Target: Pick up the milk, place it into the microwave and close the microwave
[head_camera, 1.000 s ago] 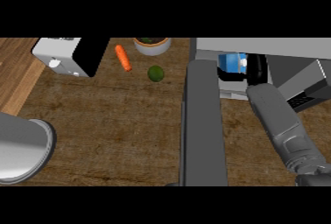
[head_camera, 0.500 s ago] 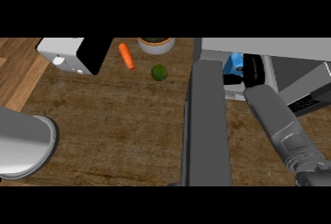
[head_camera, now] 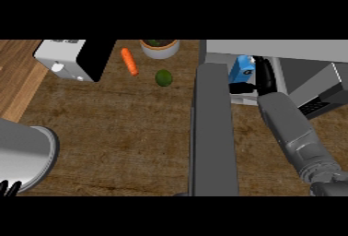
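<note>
The blue milk carton (head_camera: 243,69) stands upright just inside the open microwave (head_camera: 285,47) at the upper right. My right hand (head_camera: 262,74) lies against the carton's right side, with a black finger curled under its near edge. The grey right forearm runs up from the lower right corner. The microwave's grey door (head_camera: 213,133) stands open, edge-on, to the left of the carton and the arm. A grey-white round object fills the lower left, and only the fingertips of the left hand (head_camera: 8,188) show at the bottom edge, pointing up.
On the brown counter to the left of the door lie an orange carrot (head_camera: 129,61) and a green avocado (head_camera: 164,77). A white pot (head_camera: 159,48) stands at the back. A white and black appliance (head_camera: 71,60) sits at the upper left.
My left fingertips have come into view at the lower left. The right hand and the milk have stayed at about the same spot in the microwave.
</note>
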`<action>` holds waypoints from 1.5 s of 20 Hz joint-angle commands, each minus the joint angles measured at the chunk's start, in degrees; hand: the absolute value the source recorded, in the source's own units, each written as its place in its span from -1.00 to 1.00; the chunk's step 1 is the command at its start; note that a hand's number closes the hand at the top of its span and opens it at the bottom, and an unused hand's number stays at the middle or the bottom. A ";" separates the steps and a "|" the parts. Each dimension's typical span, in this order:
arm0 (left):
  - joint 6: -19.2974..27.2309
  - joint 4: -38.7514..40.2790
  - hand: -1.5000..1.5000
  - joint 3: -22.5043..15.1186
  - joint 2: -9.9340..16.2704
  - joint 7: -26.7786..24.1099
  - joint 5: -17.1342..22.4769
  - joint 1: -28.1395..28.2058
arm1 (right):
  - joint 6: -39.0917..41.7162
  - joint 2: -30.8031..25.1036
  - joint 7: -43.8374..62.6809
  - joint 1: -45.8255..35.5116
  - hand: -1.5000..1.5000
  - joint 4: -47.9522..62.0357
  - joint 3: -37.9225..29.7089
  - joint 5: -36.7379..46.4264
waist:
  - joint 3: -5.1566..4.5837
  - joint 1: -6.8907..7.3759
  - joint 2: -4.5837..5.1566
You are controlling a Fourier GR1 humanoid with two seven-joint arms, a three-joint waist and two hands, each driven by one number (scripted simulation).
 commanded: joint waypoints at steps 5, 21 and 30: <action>-0.16 -4.51 -1.00 -7.03 -3.84 1.39 -3.99 2.62 | 8.82 0.82 -8.43 5.06 -1.00 -0.22 -3.35 -4.16 | -0.05 -1.93 -1.08; 7.99 -1.98 -1.00 -18.55 -3.96 6.74 -13.68 -7.75 | 20.07 5.94 -11.71 15.93 -1.00 -8.03 -0.06 -6.94 | -0.36 -6.72 -2.83; 9.47 2.23 1.00 -27.93 -3.96 10.95 -19.52 -11.32 | 29.79 7.35 -14.79 32.59 -1.00 -20.35 3.80 -8.89 | -0.42 -8.14 -3.12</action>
